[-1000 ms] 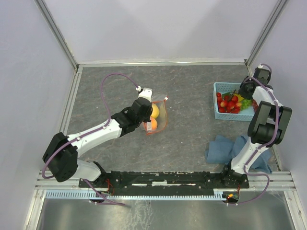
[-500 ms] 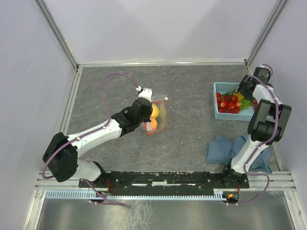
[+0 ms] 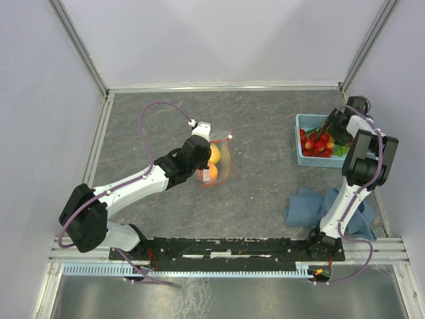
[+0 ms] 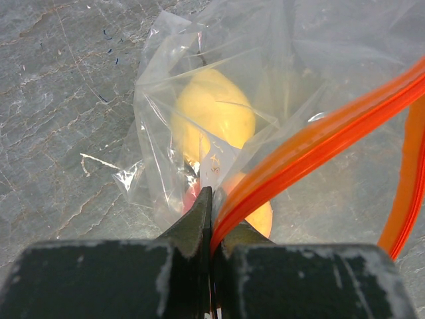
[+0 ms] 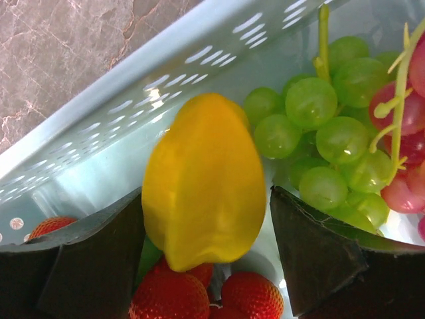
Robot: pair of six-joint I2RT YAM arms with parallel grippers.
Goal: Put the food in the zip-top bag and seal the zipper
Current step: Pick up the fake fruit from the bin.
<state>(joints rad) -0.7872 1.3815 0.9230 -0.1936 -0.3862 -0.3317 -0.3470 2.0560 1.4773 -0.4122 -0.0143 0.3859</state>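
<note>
Left gripper point(image 3: 202, 150) is pinched fully closed on the red-orange zipper point(image 4: 312, 136) of the zip-top bag point(image 3: 224, 165), its fingertips meeting on the strip at one end of the mouth. From that grip the strip runs up and to the right across the left wrist view, and a second run of it shows apart at the right edge, so the mouth stands unsealed. From above, the bag lies left of the table's middle, its long axis roughly from far to near and the strip forming an open loop on its right and near sides. Inside it a yellow lemon point(image 4: 212, 119) sits on the far side and an orange peach point(image 4: 257, 214) on the near side. A small reddish print on the film is too small to read. The table point(image 3: 265, 126) is grey and veined like stone, enclosed by pale walls point(image 3: 219, 40) with metal corner posts. A blue cloth point(image 3: 307, 205) lies crumpled near the right arm's base. At far right a light-blue basket point(image 3: 302, 158) holds strawberries point(image 3: 315, 143), green grapes point(image 5: 319, 126) and red grapes point(image 5: 412, 186). Right gripper point(image 5: 206, 259) is down in it, jaws spread wide on either side of the yellow mango point(image 5: 202, 193), whose long axis runs between them; whether the pads touch it cannot be told.
</note>
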